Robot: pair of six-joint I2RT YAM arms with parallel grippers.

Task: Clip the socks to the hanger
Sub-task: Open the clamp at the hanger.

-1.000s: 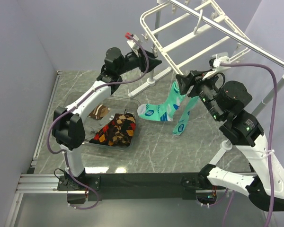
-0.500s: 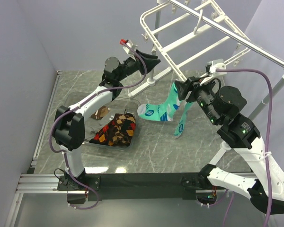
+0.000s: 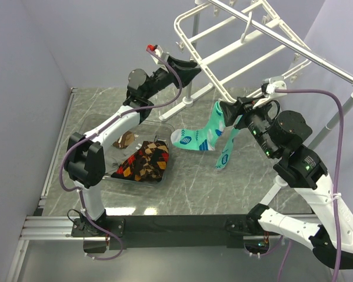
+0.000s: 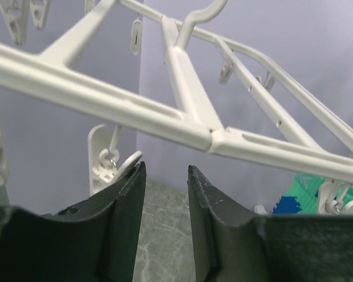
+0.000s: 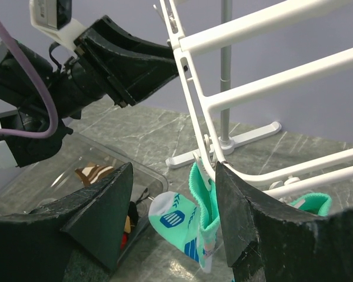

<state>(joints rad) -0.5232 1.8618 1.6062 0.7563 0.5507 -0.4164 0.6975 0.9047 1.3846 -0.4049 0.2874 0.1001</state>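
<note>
Left end effector (image 4: 165, 170) spread, right end effector (image 5: 173, 170) spread. I count two mint-green fabric socks (image 3: 191, 140) hanging from one white plastic barred hanger (image 4: 106, 103).

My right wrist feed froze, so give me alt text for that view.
The right gripper has its fingers open, framing a mint-green sock that hangs at the rim of the white hanger. At upper left, the left gripper is at the same rim, with a clear tray below it.
</note>
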